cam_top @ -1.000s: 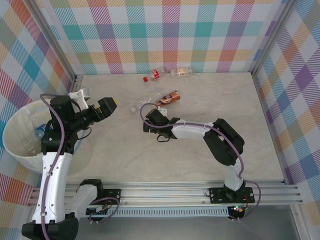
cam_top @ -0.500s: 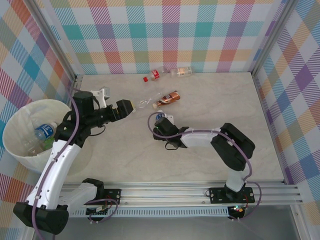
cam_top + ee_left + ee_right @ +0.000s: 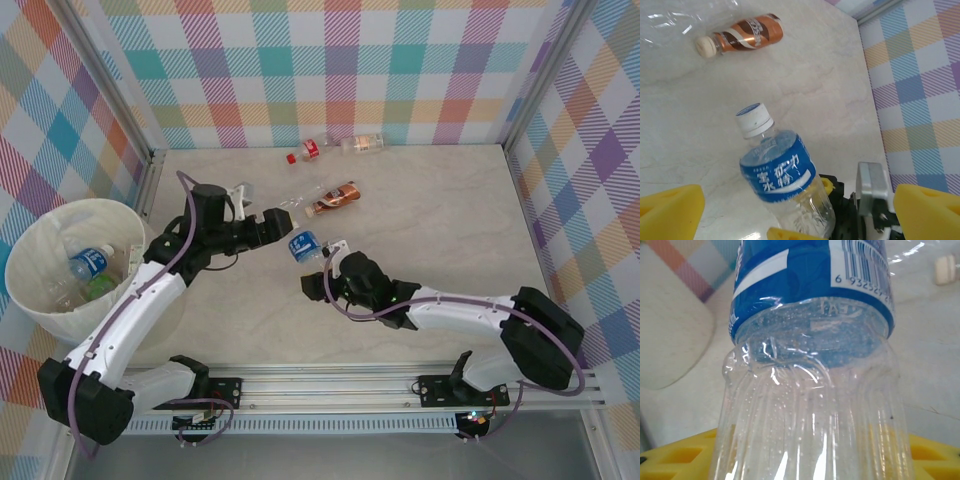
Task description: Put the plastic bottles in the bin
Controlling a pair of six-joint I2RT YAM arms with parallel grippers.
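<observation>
Top external view: my right gripper (image 3: 325, 258) is clamped on the base end of the blue-labelled bottle (image 3: 303, 245) over the middle of the tabletop (image 3: 420, 220). My left gripper (image 3: 280, 222) is spread wide just beside that bottle's cap end. The bin (image 3: 45, 312) stands at the left edge and holds a second blue-labelled bottle (image 3: 88, 263) and a green-labelled bottle (image 3: 100, 288). A brown-labelled bottle (image 3: 335, 195) and a crushed clear bottle (image 3: 298, 203) lie side by side beyond the grippers. A red-capped bottle (image 3: 310, 151) and an orange-labelled bottle (image 3: 362, 144) lie at the far edge. Left wrist view: my left fingers (image 3: 670, 212) stand far apart, the held bottle tilted between them, cap toward the camera. Right wrist view: my right fingers (image 3: 680, 460) flank the bottle's ribbed body.
</observation>
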